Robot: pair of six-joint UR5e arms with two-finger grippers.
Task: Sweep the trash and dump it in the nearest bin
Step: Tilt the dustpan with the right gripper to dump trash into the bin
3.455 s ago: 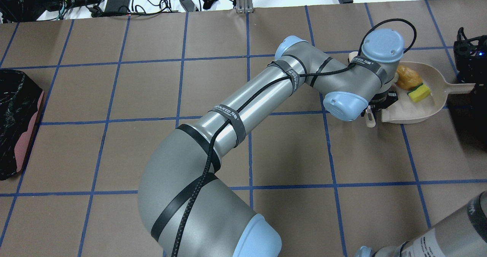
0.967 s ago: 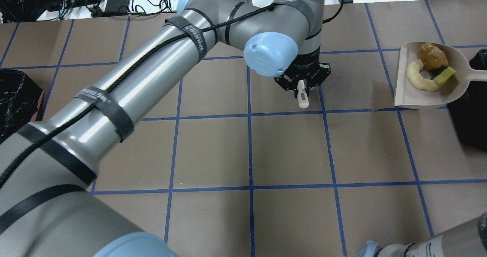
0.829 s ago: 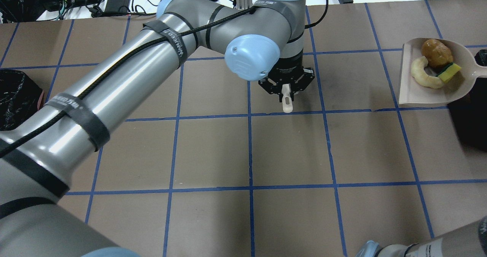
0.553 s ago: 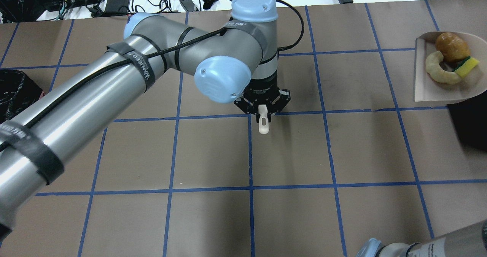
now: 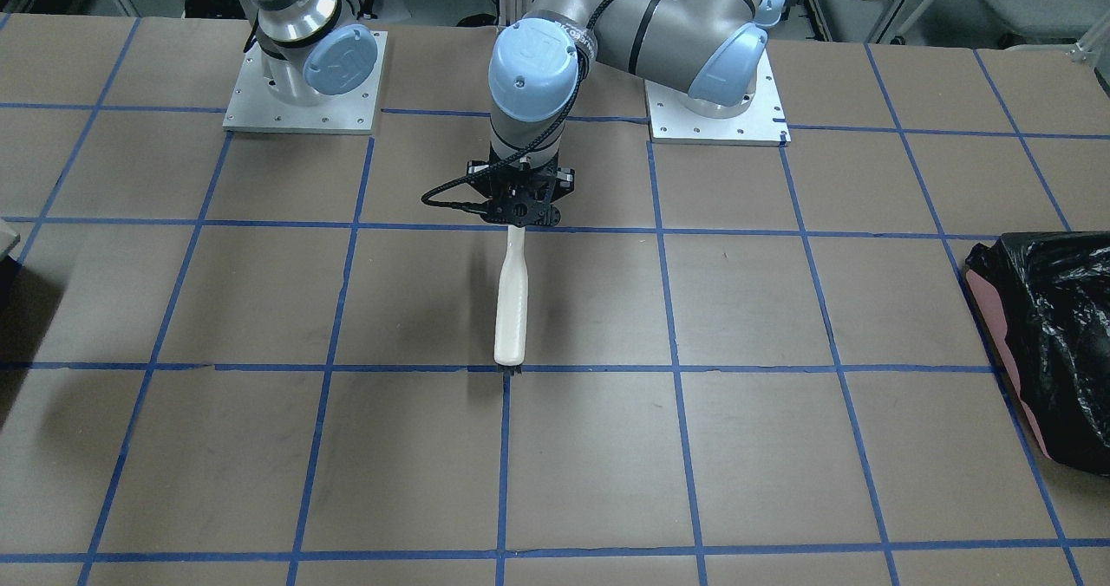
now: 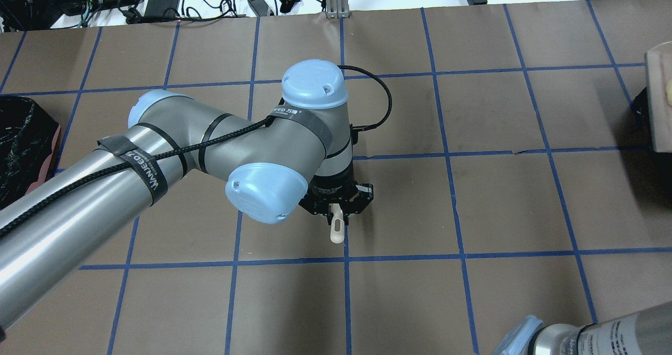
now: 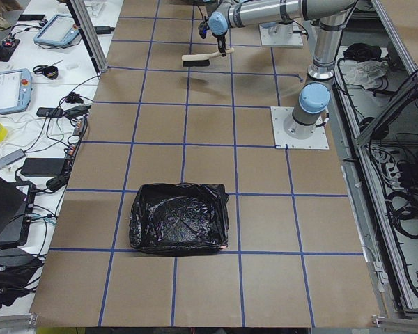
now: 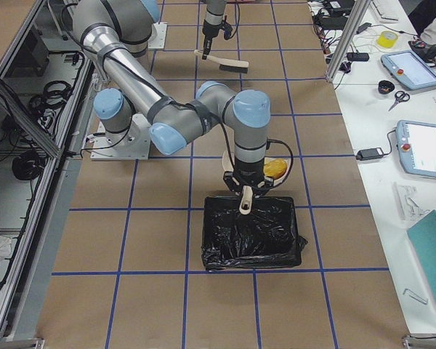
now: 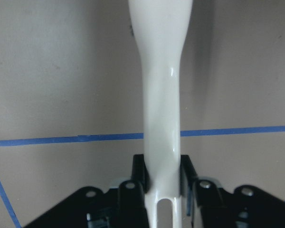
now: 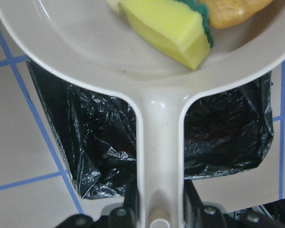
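Table [image 5: 780, 309] is showing brown with blue grid lines; sponge piece [image 10: 166, 28] is showing yellow, green-backed at two o'clock; bin [image 10: 85, 142] is showing black.

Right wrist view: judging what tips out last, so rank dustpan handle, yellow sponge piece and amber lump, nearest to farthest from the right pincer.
1. Dustpan handle, bottom centre, clamped in the right pincer.
2. Yellow sponge piece, upper centre, above the handle.
3. Amber lump, top right corner, beyond the sponge piece.
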